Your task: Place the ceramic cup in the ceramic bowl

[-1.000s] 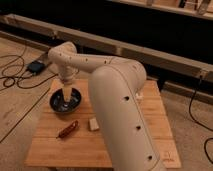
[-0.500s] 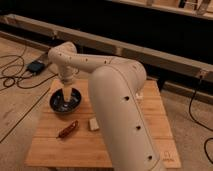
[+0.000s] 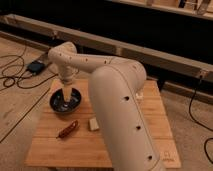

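Note:
The dark glossy ceramic bowl sits on the left part of the wooden table. My cream tapered gripper points straight down over the bowl, its tip above the rim. A pale shape below the gripper's tip, inside the bowl may be the ceramic cup, but I cannot tell it apart from the gripper. The big white arm crosses the middle of the view and hides part of the table.
A reddish-brown oblong thing lies in front of the bowl. A small pale block lies beside it. A white object peeks out right of the arm. Cables and a dark device lie on the floor at the left.

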### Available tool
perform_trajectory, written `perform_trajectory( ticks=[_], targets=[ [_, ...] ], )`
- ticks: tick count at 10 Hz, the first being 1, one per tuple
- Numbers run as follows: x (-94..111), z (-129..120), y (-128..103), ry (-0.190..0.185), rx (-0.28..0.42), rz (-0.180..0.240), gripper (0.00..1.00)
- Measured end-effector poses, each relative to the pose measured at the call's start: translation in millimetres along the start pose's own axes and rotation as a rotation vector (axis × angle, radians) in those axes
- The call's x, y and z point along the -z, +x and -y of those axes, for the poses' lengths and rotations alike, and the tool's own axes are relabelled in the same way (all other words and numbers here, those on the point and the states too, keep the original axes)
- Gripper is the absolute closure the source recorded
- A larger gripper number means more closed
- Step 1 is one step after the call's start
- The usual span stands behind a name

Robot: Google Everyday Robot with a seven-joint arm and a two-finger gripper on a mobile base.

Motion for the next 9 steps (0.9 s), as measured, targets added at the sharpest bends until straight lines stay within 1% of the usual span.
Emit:
perform_trajectory(
  ticks=[2,3,5,6,8,9],
  targets=[
    [-0.7,0.4,2.3,-0.005,0.000,0.001,0.20],
    [-0.8,2.4,11.4,-0.009,-0.004,-0.001,0.20],
    [0.1,1.7,48.0,-0.015,-0.023,-0.020,0.20],
    [1.4,-1.8,62.0,-0.016,-0.034,-0.024,0.20],
    [6.4,-15.4,97.3,-0.012,-0.081,-0.033,0.20],
    [10.8,-27.2,112.2,-0.010,-0.107,-0.031,0.20]
  ],
)
